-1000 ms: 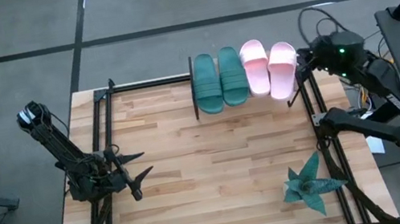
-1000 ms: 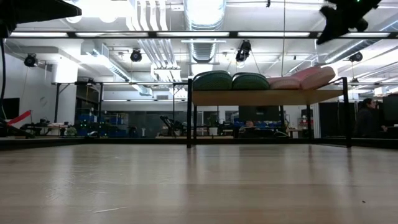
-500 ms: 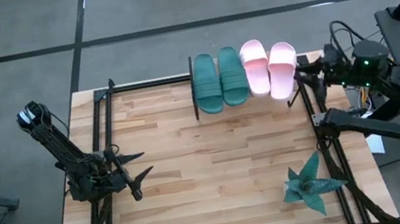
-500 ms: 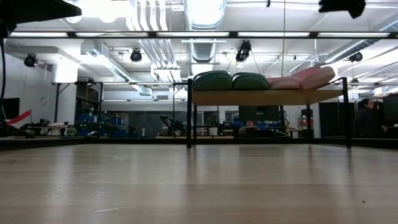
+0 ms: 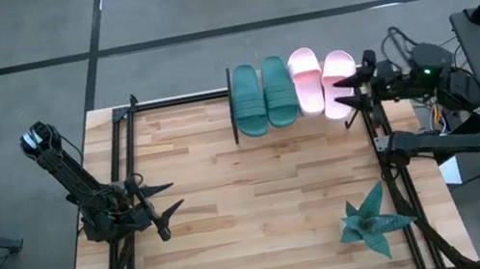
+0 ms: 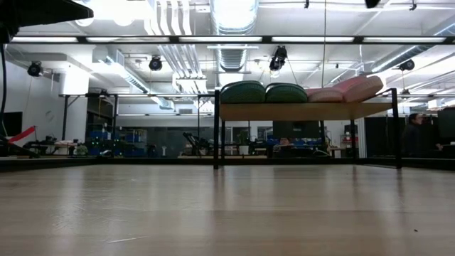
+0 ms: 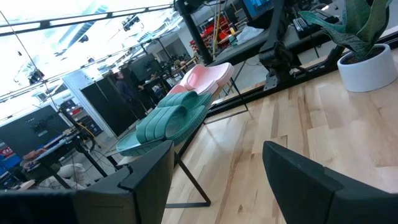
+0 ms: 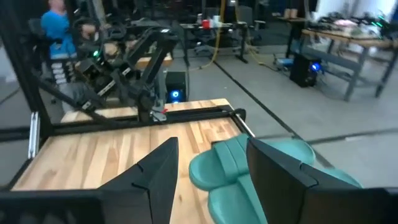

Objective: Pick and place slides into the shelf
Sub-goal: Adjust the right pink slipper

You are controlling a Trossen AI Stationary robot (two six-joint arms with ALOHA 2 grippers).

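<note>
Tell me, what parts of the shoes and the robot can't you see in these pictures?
- Pink slides: absent from the right wrist view; only the green slides show, cut by the right gripper's fingers.
- Right gripper: off the low view's top edge.
- Shelf board: in the high view, covered by slides.
- Outer pink slide: tilted; the low view doesn't show what it leans on.
- Left gripper: only partly in the low view.

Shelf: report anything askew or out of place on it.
The outermost pink slide looks askew: on the shelf it sits tilted, one end raised, angled and overhanging the edge beside the open right gripper. The two green slides lie flat and parallel.
</note>
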